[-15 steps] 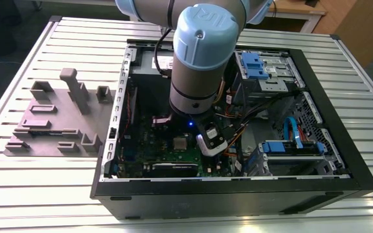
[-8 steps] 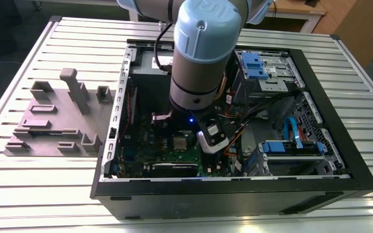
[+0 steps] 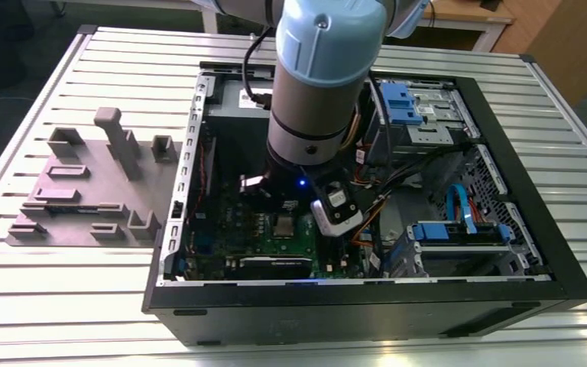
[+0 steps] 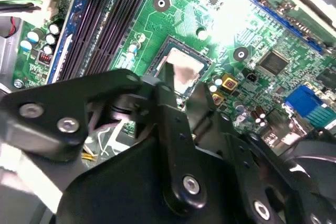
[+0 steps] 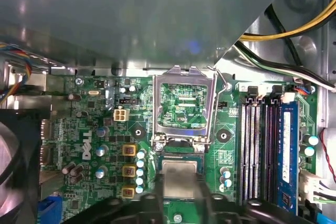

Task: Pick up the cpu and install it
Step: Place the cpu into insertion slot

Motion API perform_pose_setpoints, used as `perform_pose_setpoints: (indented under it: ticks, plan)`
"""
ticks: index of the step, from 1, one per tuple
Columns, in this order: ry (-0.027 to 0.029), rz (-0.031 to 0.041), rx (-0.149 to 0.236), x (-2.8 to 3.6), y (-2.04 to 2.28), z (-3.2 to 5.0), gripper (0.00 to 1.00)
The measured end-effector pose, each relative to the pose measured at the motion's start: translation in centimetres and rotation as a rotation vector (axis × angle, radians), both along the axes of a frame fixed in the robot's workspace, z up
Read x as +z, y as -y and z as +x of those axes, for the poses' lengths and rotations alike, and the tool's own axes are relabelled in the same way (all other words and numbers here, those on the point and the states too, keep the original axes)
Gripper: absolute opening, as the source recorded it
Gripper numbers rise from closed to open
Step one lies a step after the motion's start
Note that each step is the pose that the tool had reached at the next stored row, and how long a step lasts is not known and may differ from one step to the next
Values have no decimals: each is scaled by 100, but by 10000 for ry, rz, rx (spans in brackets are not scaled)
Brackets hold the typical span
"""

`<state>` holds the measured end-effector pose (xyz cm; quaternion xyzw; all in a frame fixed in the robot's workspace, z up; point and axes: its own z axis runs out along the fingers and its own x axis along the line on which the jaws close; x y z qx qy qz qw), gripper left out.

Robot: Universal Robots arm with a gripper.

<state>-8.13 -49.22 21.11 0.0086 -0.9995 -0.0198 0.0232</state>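
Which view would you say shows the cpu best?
The first wrist view: the cpu faces the camera, its grey top plain beside the open frame. The second wrist view shows it partly behind the gripper; the exterior view, a tiny pale square.

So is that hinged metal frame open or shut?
Open: the frame stands flipped back, clear of the cpu, which lies uncovered.
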Motion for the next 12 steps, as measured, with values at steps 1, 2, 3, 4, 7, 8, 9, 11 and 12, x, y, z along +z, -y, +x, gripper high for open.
perform_pose_setpoints:
  ticks: [1, 2, 3, 4, 7, 8, 9, 11, 12]
  plan:
    - [-1, 0, 1, 0, 0, 0, 34]
    - [-3, -1, 0, 0, 0, 0, 28]
    - [-4, -2, 0, 1, 1, 0, 28]
    - [-6, -3, 1, 2, 1, 0, 22]
    - [-8, -3, 1, 2, 1, 0, 11]
    - [-9, -3, 0, 2, 1, 0, 11]
    - [-9, -3, 0, 2, 1, 0, 11]
    - [-10, -3, 1, 2, 1, 0, 11]
    - [-11, -3, 1, 2, 1, 0, 11]
